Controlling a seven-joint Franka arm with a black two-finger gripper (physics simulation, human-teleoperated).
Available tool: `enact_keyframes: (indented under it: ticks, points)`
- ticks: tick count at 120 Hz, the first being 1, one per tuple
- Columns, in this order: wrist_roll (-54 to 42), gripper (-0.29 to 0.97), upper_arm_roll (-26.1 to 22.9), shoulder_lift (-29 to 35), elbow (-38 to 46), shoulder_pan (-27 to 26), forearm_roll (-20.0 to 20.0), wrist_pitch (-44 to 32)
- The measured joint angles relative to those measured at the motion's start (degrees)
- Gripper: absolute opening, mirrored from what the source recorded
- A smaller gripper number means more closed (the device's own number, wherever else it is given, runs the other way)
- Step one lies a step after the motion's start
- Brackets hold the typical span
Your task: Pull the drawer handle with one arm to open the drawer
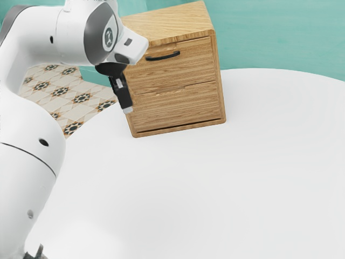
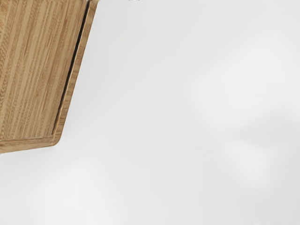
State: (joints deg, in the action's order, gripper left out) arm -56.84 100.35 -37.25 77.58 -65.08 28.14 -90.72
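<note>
Near handle (image 1: 163,55), gripper (image 1: 127,109) perhaps overlaps cabinet (image 1: 178,94).

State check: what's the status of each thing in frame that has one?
light-wood box cabinet: upright on the table.
upper wooden drawer: shut, flush with the cabinet front.
curved black handle: not gripped.
lower wooden drawer front: shut.
black two-finger gripper: below the handle, toward the exterior view's left, clear of it.
</note>
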Motion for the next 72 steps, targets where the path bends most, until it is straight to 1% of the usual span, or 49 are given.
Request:
enact_keyframes:
  ticks: [10, 18, 24, 26, 28, 32, 35, 38, 40, 48, 56, 65, 72]
  points:
    - [-7.7, 0.67, -1.2, 0.0, 0.2, 4.0, 2.2, -2.7]
    - [-13.5, 0.67, -1.3, -0.1, 0.1, 5.6, 4.2, -4.3]
    - [-17.6, 0.67, -1.8, -0.1, -2.0, 6.2, 5.9, -5.3]
    - [-18.8, 0.67, -3.2, -0.1, -3.6, 7.4, 6.7, -5.6]
    - [-20.0, 0.67, -5.7, -0.1, -5.8, 9.7, 7.7, -5.8]
    - [-22.4, 0.67, -12.8, -0.4, -10.8, 16.6, 9.6, -5.9]
    - [-23.9, 0.67, -17.6, -1.9, -14.6, 21.7, 10.9, -5.9]
    - [-25.4, 0.67, -20.4, -3.5, -17.2, 25.1, 12.2, -5.9]
    - [-26.3, 0.67, -21.1, -4.7, -18.4, 26.6, 13.1, -5.8]
    - [-29.9, 0.67, -17.6, -10.0, -21.7, 29.8, 18.6, -5.1]
    - [-33.1, 0.67, -14.2, -13.6, -23.0, 30.8, 22.2, -4.3]
    - [-36.3, 0.66, -4.9, -18.8, -24.4, 31.4, 28.4, -2.6]
    - [-38.5, 0.66, 1.7, -21.6, -24.7, 31.7, 32.6, -1.2]
